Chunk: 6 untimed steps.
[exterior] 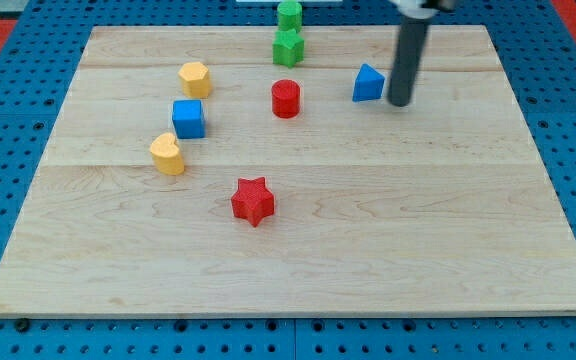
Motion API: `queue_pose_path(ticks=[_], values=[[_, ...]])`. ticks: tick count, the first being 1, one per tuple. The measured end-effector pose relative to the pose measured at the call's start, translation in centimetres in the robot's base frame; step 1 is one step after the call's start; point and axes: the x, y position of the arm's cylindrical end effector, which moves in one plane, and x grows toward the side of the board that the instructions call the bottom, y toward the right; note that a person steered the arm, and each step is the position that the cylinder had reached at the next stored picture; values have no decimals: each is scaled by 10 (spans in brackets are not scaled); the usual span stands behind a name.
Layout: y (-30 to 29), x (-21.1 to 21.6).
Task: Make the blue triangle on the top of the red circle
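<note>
Blue triangle (368,84) sits toward the view's upper right of the wooden bench (288,260), level with the red circle (285,99) and well apart from it on the view's right. My tip (399,102) stands just beside the triangle on its right side, very close; contact cannot be confirmed. No hand on this rig, only the rod, so there is nothing to spread or pinch.

Target spot, as I read it: just above the red circle toward the view's top. That spot is partly taken; a green block (288,47) lies just above the circle, with a second green block (289,14) at the bench's top edge.

Others, not involved: yellow hexagon-like block (196,79), blue cube (188,118), yellow heart-like block (168,155), all at the view's left; red star (253,201) near centre.

Progress, judged: early. Triangle is not yet above the circle. Tip placement on the right suits a leftward push. Remaining: move the triangle left and slightly upward into the gap between circle and nearer green block, which looks narrow.
</note>
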Motion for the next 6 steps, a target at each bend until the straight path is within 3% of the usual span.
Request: queue_pose_path(ticks=[1, 2, 5, 6], values=[[57, -16], [33, -26], [-136, -30], [-148, -35]])
